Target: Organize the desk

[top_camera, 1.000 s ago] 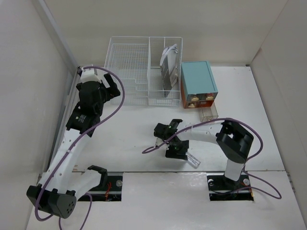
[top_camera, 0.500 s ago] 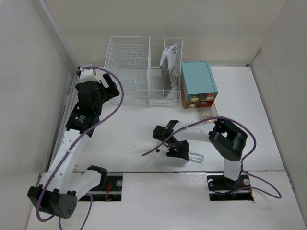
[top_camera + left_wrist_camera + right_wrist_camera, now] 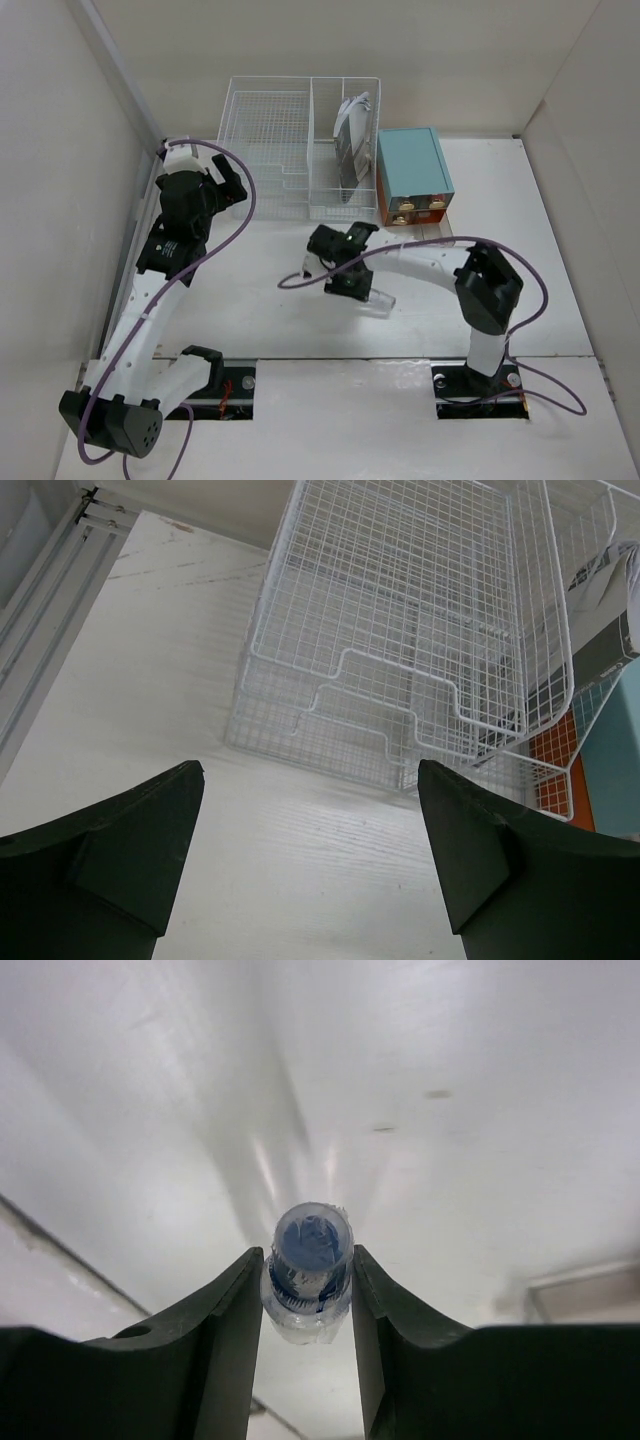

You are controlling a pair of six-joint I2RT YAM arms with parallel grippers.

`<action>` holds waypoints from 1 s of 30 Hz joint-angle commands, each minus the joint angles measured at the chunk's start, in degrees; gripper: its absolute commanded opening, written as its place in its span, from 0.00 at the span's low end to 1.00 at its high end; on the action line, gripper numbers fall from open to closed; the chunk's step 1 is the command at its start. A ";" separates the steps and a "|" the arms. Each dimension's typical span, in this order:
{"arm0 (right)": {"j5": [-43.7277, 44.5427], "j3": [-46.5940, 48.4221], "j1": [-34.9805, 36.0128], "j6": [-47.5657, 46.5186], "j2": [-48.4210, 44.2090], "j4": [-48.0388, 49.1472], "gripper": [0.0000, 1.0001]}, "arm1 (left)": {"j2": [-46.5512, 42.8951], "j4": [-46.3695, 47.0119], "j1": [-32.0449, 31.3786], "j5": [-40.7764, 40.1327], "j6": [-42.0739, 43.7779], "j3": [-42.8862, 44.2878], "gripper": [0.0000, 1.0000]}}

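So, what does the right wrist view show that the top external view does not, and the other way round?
Only the right wrist view: the round end of the clear tube, blue inside, pinched between the fingers of the right gripper. Only the top view: the white wire basket, the teal drawer box and the open left gripper near the basket. Both: the tube held by the right gripper, and the white desk.

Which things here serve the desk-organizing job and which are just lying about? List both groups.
In the job: small clear plastic tube with blue contents, gripped by the right hand; flat white desk.
Lying about for now: white wire basket; teal drawer box; grey-and-white folded papers standing in the basket; left hand, open, holding nothing.
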 commanded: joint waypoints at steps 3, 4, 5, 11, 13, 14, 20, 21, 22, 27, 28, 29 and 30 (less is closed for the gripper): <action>7.58 8.32 -7.92 0.66 -8.12 6.26 0.00 | -0.88 3.40 0.24 0.99 0.38 -0.44 0.85; 7.59 8.32 -9.15 -1.69 -9.69 7.50 0.00 | -0.88 3.40 0.24 0.99 0.38 -0.44 0.85; 8.37 8.32 -10.46 -2.93 -10.40 8.73 0.00 | -0.88 3.40 0.24 0.99 0.38 -0.44 0.85; 4.61 5.25 -22.50 -9.61 -14.71 18.05 0.00 | -0.35 3.40 0.24 1.52 0.90 -0.44 0.85; 1.10 4.55 -27.32 -10.50 -15.33 20.41 0.00 | -0.35 3.40 0.24 1.52 0.90 -0.96 0.85; -0.31 3.59 -28.83 -11.89 -15.33 21.30 0.00 | -0.35 3.40 0.24 2.04 0.90 -0.97 0.85; -10.59 -0.81 -38.05 -19.36 -16.56 24.38 0.00 | 0.18 3.93 0.24 2.57 0.90 -0.97 0.85; -11.91 -1.34 -39.03 -20.16 -16.56 25.17 0.00 | 0.18 3.93 0.24 2.57 0.90 -0.97 0.85; -14.36 -1.35 -39.74 -21.04 -17.09 25.17 0.00 | 0.18 3.93 0.24 2.57 0.90 -0.97 0.85; -16.75 -4.07 -41.68 -24.38 -17.62 27.01 0.00 | 0.18 3.93 0.24 2.57 0.90 -0.97 0.85; -16.76 -4.85 -42.20 -24.39 -17.62 27.02 0.00 | 0.18 3.93 0.24 2.57 0.90 -0.97 0.85; -16.76 -4.86 -42.21 -24.39 -17.62 27.02 0.00 | 0.18 3.93 0.24 3.09 0.90 -0.97 0.85; -16.76 -5.47 -42.73 -24.39 -16.92 27.02 0.00 | 0.18 3.93 0.24 3.10 0.90 -0.97 0.85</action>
